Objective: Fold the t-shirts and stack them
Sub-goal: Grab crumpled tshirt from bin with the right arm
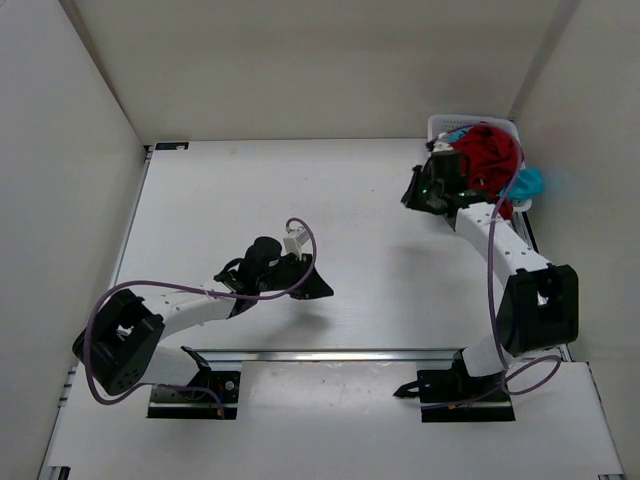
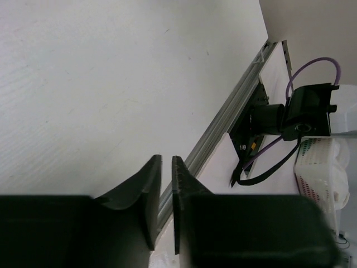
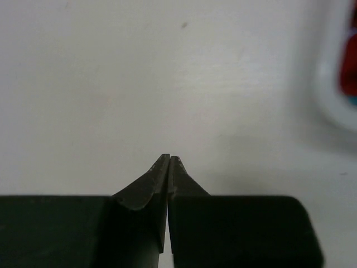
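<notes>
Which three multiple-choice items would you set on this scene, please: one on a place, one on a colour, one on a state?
1. Where does the white basket stand on the table?
A) far right corner
B) centre
C) near left corner

2. What colour is the topmost shirt in it?
A) yellow
B) dark red
C) black

3. How is the right gripper?
A) wide open
B) shut on a shirt
C) shut, empty

Answers:
1 A: the top view shows it in the far right corner.
2 B: red cloth heaps above the rim.
3 C: its wrist view shows the fingertips meeting with nothing between them.
</notes>
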Robot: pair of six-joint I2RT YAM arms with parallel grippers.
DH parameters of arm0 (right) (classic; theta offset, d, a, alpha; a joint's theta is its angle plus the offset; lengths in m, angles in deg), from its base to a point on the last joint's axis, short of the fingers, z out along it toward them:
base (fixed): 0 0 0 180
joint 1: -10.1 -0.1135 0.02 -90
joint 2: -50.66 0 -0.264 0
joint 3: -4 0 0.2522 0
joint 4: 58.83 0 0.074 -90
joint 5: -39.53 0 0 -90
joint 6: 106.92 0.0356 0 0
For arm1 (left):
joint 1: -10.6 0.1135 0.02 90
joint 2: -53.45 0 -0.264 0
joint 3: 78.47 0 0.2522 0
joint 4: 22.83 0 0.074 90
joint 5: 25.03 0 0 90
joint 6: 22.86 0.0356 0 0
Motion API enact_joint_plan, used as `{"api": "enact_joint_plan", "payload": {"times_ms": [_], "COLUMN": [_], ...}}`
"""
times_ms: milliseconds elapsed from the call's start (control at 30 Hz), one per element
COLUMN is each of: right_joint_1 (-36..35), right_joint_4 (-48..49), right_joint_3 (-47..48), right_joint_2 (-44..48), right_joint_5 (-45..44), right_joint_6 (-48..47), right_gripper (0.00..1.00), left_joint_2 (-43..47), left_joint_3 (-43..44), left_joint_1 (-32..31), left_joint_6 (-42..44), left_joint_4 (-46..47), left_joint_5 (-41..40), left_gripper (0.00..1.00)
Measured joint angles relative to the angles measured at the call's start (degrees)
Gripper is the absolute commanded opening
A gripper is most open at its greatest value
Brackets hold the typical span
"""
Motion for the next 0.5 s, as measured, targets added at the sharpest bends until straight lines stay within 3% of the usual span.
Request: {"api": "enact_joint_plan", "payload": {"times_ms": [100,167,267,500], "right_joint_1": [7.76,11.89,16.57,19.43], "right_joint_4": [-0.15,-0.72,-2.01,-7.65], "right_joint_3": [6.14,10.4,16.68,28.35], "right_joint_2": [-3.96,-7.61,-13.86,-25.62], "right_joint_5": [-1.49,-2.34,-4.96,-11.93], "right_joint_6": [-1.46,-2.47,-4.68,-9.9], "right_gripper": [0.05,0.24,0.42,0.51], "left_joint_2": [-0.02,-0.17,-0.22,-0.9], "left_joint_3": [-0.96,-1.4,-2.1,-2.64], "left_joint_1": [-1.38,-2.14,-2.69,-3.21], "left_joint_6": [0.2,0.48,0.48,0.66], "left_joint_4": [0.17,0.22,1.11,2.1], "left_joint_5": [-0.85,-1.22,-1.49,-2.12], "left_gripper": [0.31,0.35,0.37,0.38]}}
